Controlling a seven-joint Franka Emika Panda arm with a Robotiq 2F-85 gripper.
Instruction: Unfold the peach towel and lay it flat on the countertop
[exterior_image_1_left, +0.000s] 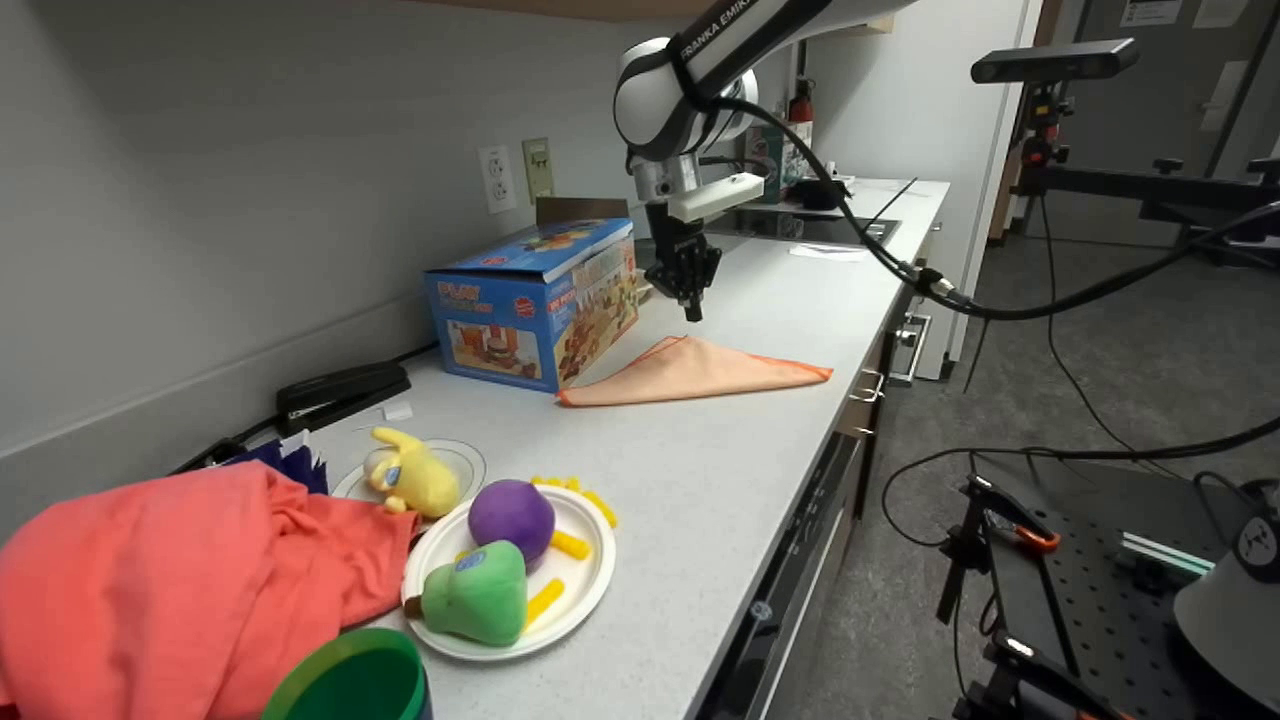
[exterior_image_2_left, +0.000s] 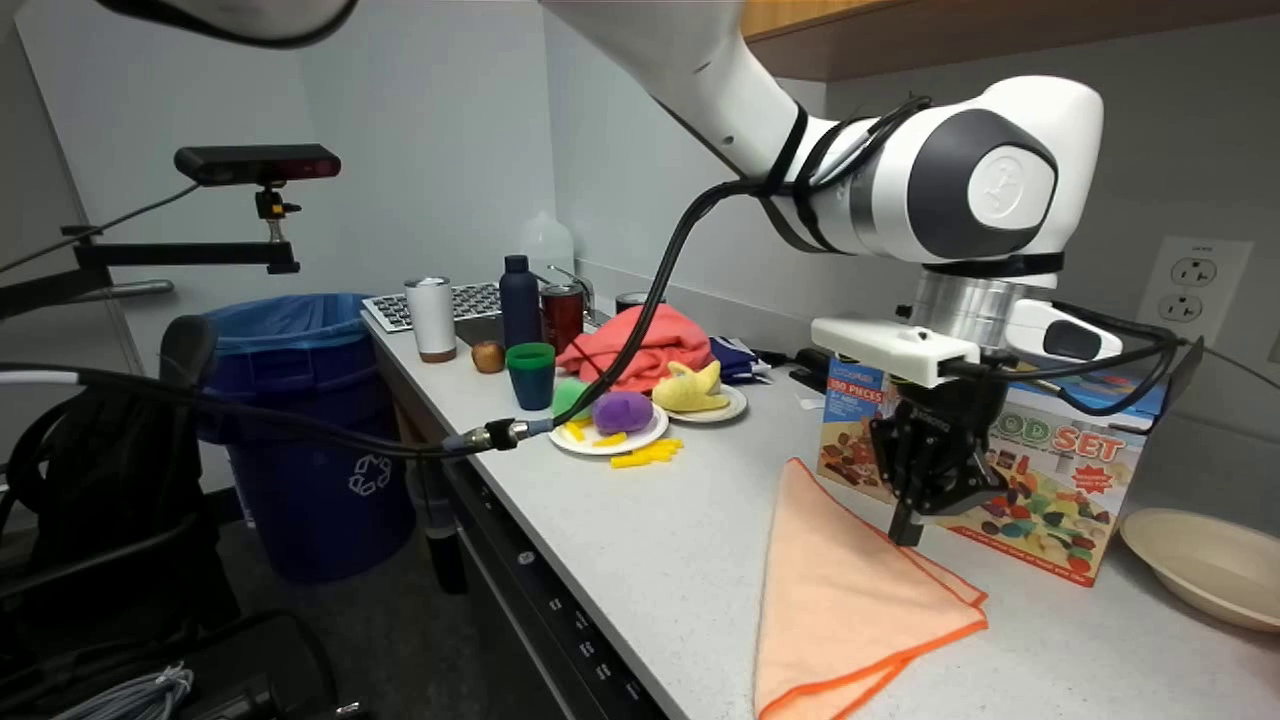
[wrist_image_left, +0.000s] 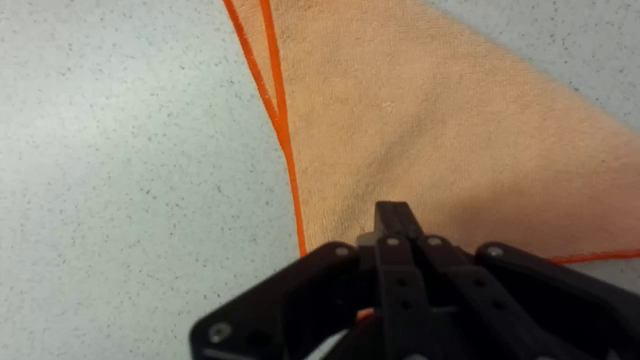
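Observation:
The peach towel (exterior_image_1_left: 700, 378) lies on the countertop (exterior_image_1_left: 650, 520) as a rough triangle, folded over with two orange-trimmed edges nearly on top of each other. In the wrist view the towel (wrist_image_left: 425, 100) carries a faint diagonal crease, and bare countertop (wrist_image_left: 150, 175) shows to its left. My gripper (exterior_image_1_left: 693, 314) points down just above the towel's back part, near the box, with a small gap under the tips. Its fingertips meet in the wrist view, the gripper (wrist_image_left: 393, 205) having nothing visible between them. In an exterior view the gripper (exterior_image_2_left: 906, 535) overlaps the towel's (exterior_image_2_left: 840, 600) trimmed back edge.
Close behind the towel stands a blue toy box (exterior_image_1_left: 510, 310) against the wall. A beige bowl (exterior_image_2_left: 1215, 565) sits beside it. Farther along are a white plate (exterior_image_1_left: 590, 590) with toy food, a coral-red cloth heap (exterior_image_1_left: 170, 590) and a green cup (exterior_image_1_left: 350, 675).

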